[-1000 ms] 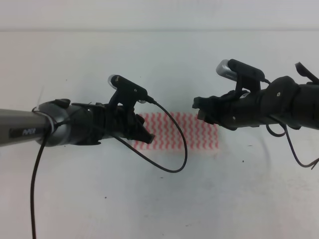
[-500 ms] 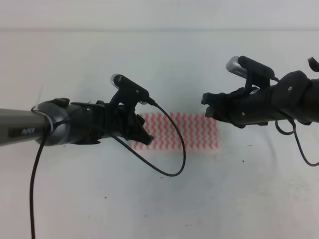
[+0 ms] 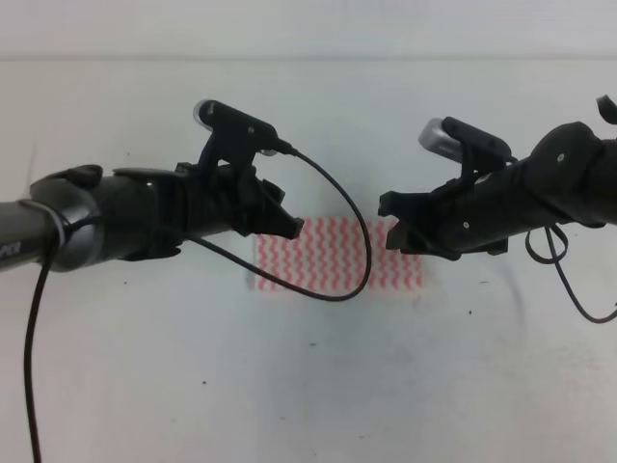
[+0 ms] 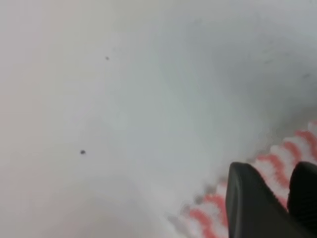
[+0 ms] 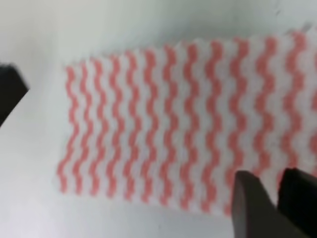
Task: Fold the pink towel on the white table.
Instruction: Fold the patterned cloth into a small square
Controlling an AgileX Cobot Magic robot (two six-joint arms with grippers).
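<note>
Pink-and-white zigzag stripes mark the pink towel [image 3: 337, 255], which lies flat near the middle of the white table [image 3: 308, 386] in the exterior high view; we see it as a rectangle with its long side running left to right. Our left gripper [image 3: 286, 226] sits above the towel's left end, and our right gripper [image 3: 393, 218] sits above its right end, each arm reaching inward from its own side. A black cable [image 3: 333, 231] loops from the left arm's camera mount across the towel's middle.

From the left wrist view, we see two dark fingertips [image 4: 250, 203] side by side with only a narrow gap, so the left claw reads as closed; they hang over the blurred striped edge of the towel [image 4: 218, 208], with bare table [image 4: 99, 99] and a few dark specks filling the remainder. Striped cloth shows between these tips.

From the right wrist view, the towel [image 5: 168, 124] spreads out flat, its stripes running vertically. Two dark fingertips [image 5: 250, 203] stand close together at the lower right, over the towel's near edge, so the right claw also reads as closed, gripping nothing we can see
</note>
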